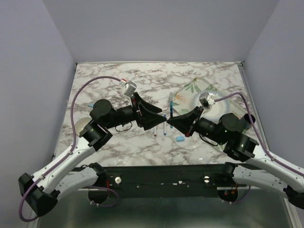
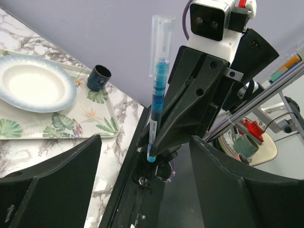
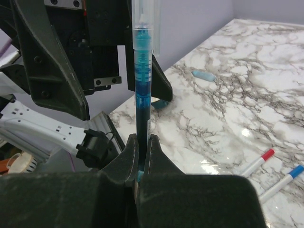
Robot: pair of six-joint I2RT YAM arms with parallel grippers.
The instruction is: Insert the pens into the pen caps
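— Where is the blue pen [image 3: 142, 95] sitting?
— It's standing upright in the right gripper [image 3: 141, 159], whose jaws are pinching together on the lower barrel. A clear tube [image 2: 162, 40] is covering its upper end (I cannot tell how far down it is seated).
— And the left gripper [image 2: 145, 142]?
— I'm seeing its jaws spread wide apart, gripping nothing. It is facing the right one tip to tip, just beside the pen, above the marble table [image 3: 247, 109].
— The rest?
— A red-ended pen [image 3: 256, 164] and a blue-ended pen [image 3: 285, 178] are lying side by side on the table, near each other but apart. A light blue cap [image 3: 203, 75] is lying further off, alone. At the far right of the table, the floral tray [image 2: 102, 126] is carrying a white plate [image 2: 66, 90], and a dark cup [image 2: 99, 77] is standing at its edge.
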